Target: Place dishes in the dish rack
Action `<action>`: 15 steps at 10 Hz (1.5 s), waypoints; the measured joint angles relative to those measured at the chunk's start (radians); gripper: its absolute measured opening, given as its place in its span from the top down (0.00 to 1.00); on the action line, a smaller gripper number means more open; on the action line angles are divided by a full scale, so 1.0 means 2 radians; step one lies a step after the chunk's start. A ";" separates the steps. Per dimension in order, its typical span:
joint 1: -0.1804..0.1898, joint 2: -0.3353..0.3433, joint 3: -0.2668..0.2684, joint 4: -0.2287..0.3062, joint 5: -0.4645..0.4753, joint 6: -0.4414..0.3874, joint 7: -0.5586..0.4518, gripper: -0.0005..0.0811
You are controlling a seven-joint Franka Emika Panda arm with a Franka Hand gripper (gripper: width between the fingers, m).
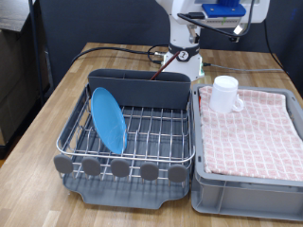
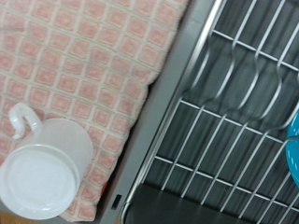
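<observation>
We see the blue plate standing on its edge in the dish rack; the white mug sits on the checked cloth in the grey crate beside it; the gripper is open and holds nothing.

no words, labels, brands or numbers can be read on the mug, the plate or the rack (both views checked).

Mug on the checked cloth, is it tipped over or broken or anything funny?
It's upside down. The white mug stands on its rim on the checked cloth in the grey crate, unbroken, nothing spilled. The tool is open.
</observation>
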State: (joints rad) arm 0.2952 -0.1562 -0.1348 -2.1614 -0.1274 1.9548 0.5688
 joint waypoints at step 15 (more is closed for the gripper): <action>0.032 0.018 0.102 -0.004 -0.001 -0.057 0.063 0.01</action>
State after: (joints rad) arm 0.3601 -0.1201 0.0688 -2.1688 -0.1291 1.8416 0.6951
